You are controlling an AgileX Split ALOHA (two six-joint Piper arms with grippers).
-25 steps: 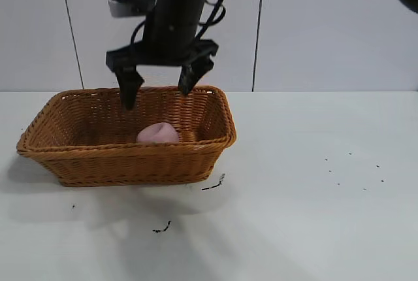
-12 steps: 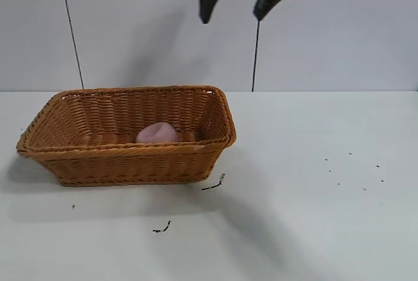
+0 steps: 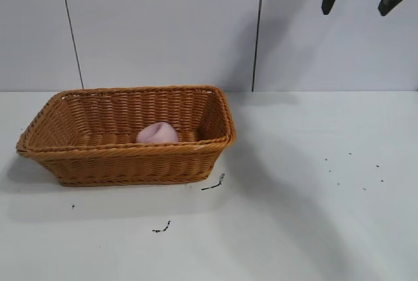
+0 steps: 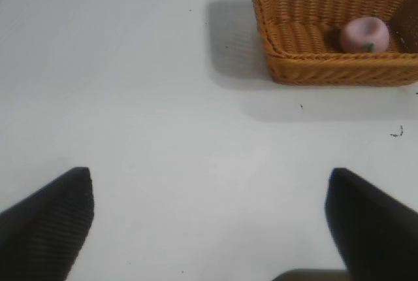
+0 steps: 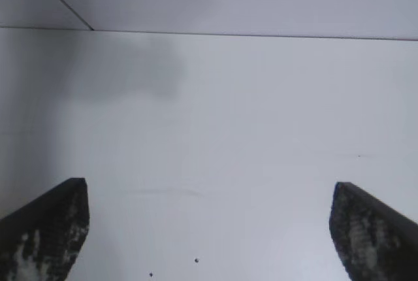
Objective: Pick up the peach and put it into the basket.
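The pink peach (image 3: pixel 157 133) lies inside the orange-brown wicker basket (image 3: pixel 130 162) on the left of the table; it also shows in the left wrist view (image 4: pixel 364 34), in the basket (image 4: pixel 326 68). My right gripper (image 3: pixel 356 5) is open and empty, high at the upper right, far from the basket. In its wrist view the open gripper (image 5: pixel 209 229) has only bare white table between the fingers. My left gripper (image 4: pixel 209 222) is open and empty over bare table, well away from the basket; it is out of the exterior view.
Small black marks lie on the white table in front of the basket (image 3: pixel 213 184) (image 3: pixel 162 229), and specks are scattered at the right (image 3: pixel 353 166). A white panelled wall stands behind the table.
The right gripper, open, has risen from just above the basket and swung up and to the right. The peach and basket have not moved.
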